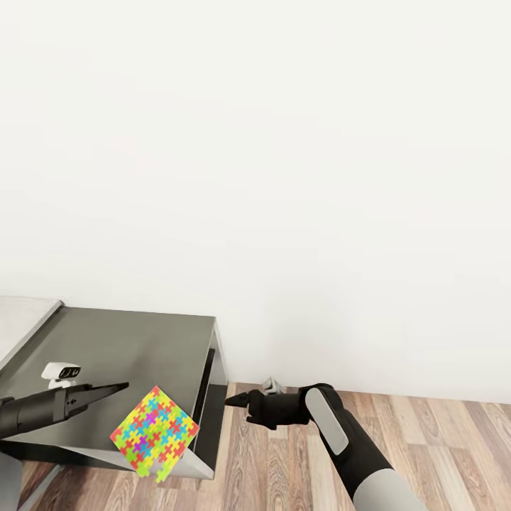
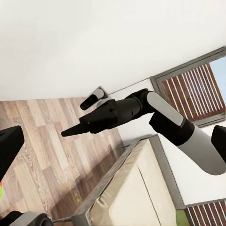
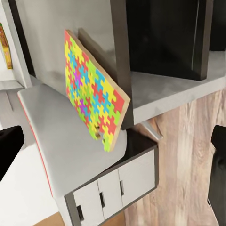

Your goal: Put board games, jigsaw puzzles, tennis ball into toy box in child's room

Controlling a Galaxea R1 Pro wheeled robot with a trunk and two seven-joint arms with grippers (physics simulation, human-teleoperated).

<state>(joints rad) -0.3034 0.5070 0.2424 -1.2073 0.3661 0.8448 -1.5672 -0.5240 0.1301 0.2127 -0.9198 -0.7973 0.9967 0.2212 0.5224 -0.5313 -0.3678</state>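
Jigsaw puzzle (image 1: 155, 432) overhangs the table (image 1: 128, 341) edge, between both jaws.

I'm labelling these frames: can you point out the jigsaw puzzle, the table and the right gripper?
Jigsaw puzzle (image 1: 155, 433), head view, middle of its face.
Table (image 1: 135, 341), head view, bare dark top.
Right gripper (image 1: 234, 402), head view, at fingertips.

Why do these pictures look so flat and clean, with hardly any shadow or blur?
Head view: even light bleaches the wall to near featureless white; the jigsaw puzzle stays sharp and saturated. Left wrist view: the right arm is crisp, with only soft shading below the bed. Right wrist view: the puzzle is sharp, the dark shelf recess nearly black.
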